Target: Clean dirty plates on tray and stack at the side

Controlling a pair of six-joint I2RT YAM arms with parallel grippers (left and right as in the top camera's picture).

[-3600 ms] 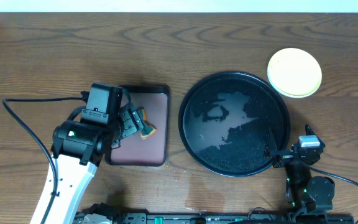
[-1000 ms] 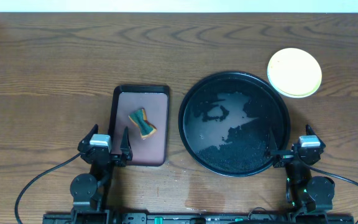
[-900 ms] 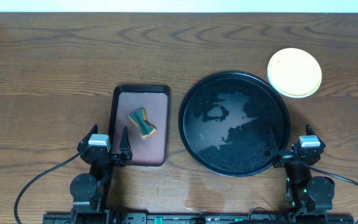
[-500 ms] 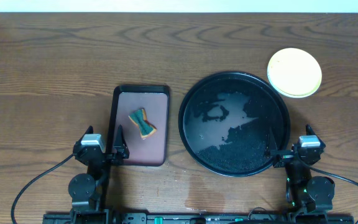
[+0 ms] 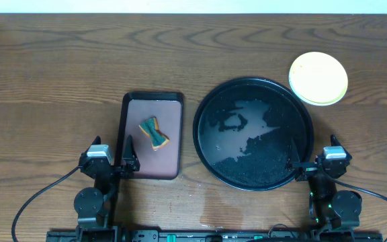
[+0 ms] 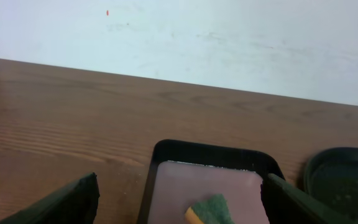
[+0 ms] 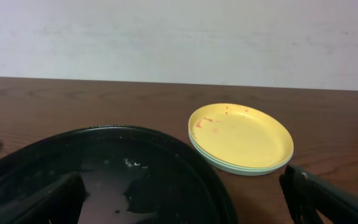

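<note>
Entry: left hand (image 5: 107,158) withdrawn, open and empty like the right hand (image 5: 313,160); sponge (image 5: 154,133) dropped, tray (image 5: 196,134) plateless, plates (image 5: 318,78) stacked aside; we judge cleaning finished, faint specks perhaps remaining.

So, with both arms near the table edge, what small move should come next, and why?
Probably none: both arms stay still. The tray holds nothing and the plates are stacked beside it, but the top yellow plate shows small reddish specks near its far rim.
</note>
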